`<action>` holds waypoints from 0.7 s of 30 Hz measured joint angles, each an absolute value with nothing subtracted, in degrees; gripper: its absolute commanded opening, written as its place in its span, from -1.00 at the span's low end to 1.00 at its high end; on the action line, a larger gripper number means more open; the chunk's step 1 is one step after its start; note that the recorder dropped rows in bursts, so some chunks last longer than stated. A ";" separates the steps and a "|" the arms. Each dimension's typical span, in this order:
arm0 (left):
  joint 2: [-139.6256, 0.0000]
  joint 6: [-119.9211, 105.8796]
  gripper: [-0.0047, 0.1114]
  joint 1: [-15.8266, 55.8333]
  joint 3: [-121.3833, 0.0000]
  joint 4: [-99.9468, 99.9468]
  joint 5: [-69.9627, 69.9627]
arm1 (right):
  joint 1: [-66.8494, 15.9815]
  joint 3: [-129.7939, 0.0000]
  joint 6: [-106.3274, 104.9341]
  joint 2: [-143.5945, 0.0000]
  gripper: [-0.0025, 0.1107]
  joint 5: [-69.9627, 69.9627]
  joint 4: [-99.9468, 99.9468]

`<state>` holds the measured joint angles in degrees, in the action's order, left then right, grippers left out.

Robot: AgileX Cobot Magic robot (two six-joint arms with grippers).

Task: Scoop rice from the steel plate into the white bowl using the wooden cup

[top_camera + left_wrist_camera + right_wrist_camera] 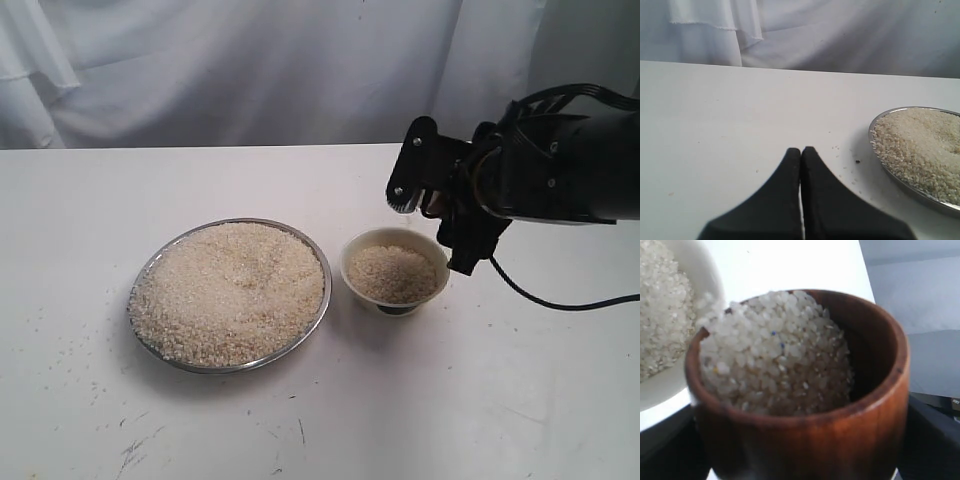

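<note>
**A:** Where is the wooden cup [805, 390]?

**B:** Pinched in the right pincer [437, 215]. It is tilted and partly full of rice [775, 350], with its lip over the white bowl [346, 268] on the side away from the steel plate [327, 285]. A few blurred grains at the lip may be falling.

**A:** How should it pour?

**B:** I'd bring the lip over the bowl's middle and roll the wrist slowly, so the grains slide out in a thin stream. The bowl looks well filled, and a quick dump would likely scatter rice onto the bench [500, 400]. I'd keep the lip low.

**A:** And the left pincer [801, 150]?

**B:** It is pressed together and empty, well above the bench beside the plate, clear of the pour.
</note>
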<state>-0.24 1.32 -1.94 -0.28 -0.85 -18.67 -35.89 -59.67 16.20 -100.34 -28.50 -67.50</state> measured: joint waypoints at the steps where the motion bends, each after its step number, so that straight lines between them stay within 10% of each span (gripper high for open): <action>1: -0.24 1.32 -0.92 -1.94 -0.28 -0.85 -18.67 | -35.89 -59.82 15.75 -100.34 -0.96 -28.50 -67.79; 21: -0.24 1.32 -0.92 -1.94 -0.28 -0.85 -18.67 | -37.14 -59.82 10.66 -105.68 -0.96 -31.04 -72.07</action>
<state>-0.24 1.32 -1.94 -0.28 -0.85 -18.67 -37.14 -59.82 10.66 -105.68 -31.04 -72.07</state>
